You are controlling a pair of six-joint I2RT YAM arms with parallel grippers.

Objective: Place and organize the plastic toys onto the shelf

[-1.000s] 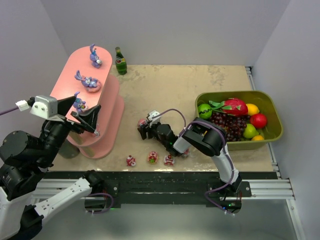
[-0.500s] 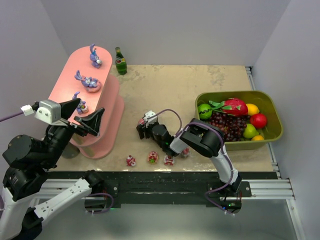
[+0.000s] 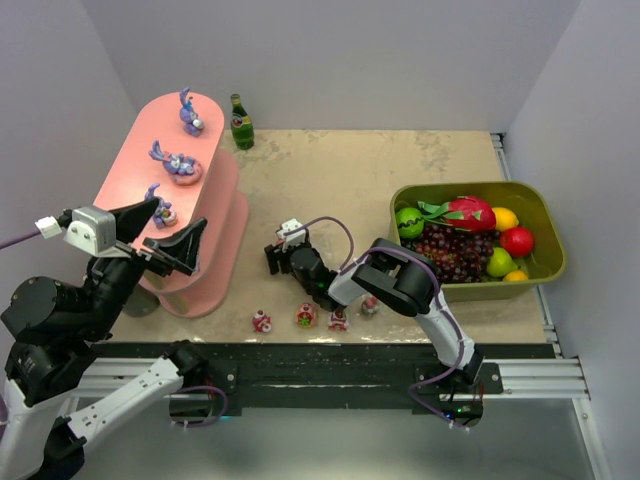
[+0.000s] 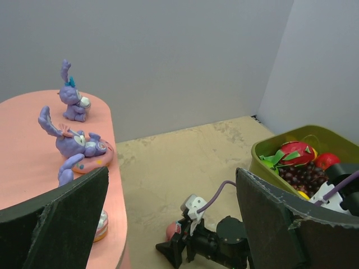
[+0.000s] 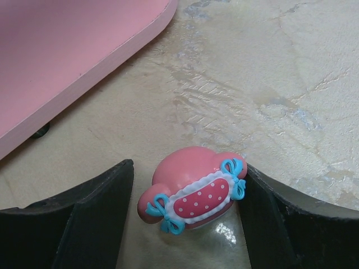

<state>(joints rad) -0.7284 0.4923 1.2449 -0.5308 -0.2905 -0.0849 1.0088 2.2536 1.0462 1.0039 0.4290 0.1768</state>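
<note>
The salmon-pink shelf (image 3: 140,150) stands at the far left with three purple bunny toys (image 3: 190,112) (image 3: 177,163) (image 3: 160,207) on its top tier. My left gripper (image 3: 165,232) hangs wide open over the shelf's near end, with nothing in it. My right gripper (image 5: 188,207) lies low on the table, open around a pink toy (image 5: 193,188) with blue bows. Its right finger (image 5: 291,224) touches a bow and its left finger (image 5: 84,218) stands apart. Several small toys (image 3: 305,316) sit in a row near the front edge.
A green bottle (image 3: 241,121) stands behind the shelf. The olive-green tub (image 3: 540,215) of fake fruit is at the right. The shelf's lower tier edge (image 5: 67,56) lies just ahead and left of my right gripper.
My right gripper has slid left across the table toward the shelf and its jaws have widened. My left gripper has pulled back a little from the shelf's end.
</note>
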